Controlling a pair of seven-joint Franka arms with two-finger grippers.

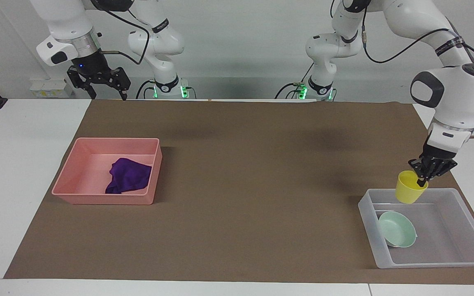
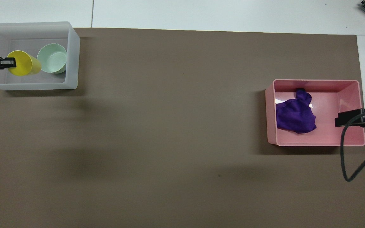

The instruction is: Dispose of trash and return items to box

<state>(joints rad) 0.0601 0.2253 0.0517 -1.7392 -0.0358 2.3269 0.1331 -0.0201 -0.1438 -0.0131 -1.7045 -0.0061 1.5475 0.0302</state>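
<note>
My left gripper point(image 1: 422, 179) is shut on the rim of the yellow cup point(image 1: 407, 193), which hangs upright in the air over the translucent box point(image 1: 438, 262) at the left arm's end of the table. From overhead, the cup point(image 2: 24, 63) is over the box's inside point(image 2: 72, 63), beside the mint-green bowl point(image 2: 52, 58). That bowl point(image 1: 397, 229) lies in the box, leaning on a side wall. The purple cloth point(image 1: 130, 176) lies in the pink tray point(image 1: 101, 200). My right gripper point(image 1: 109, 98) waits open, raised high over the pink tray.
A brown mat point(image 1: 241, 185) covers most of the white table. The pink tray point(image 2: 322, 142) with the cloth point(image 2: 295, 117) stands toward the right arm's end. A black cable point(image 2: 344, 158) hangs from the right arm beside that tray.
</note>
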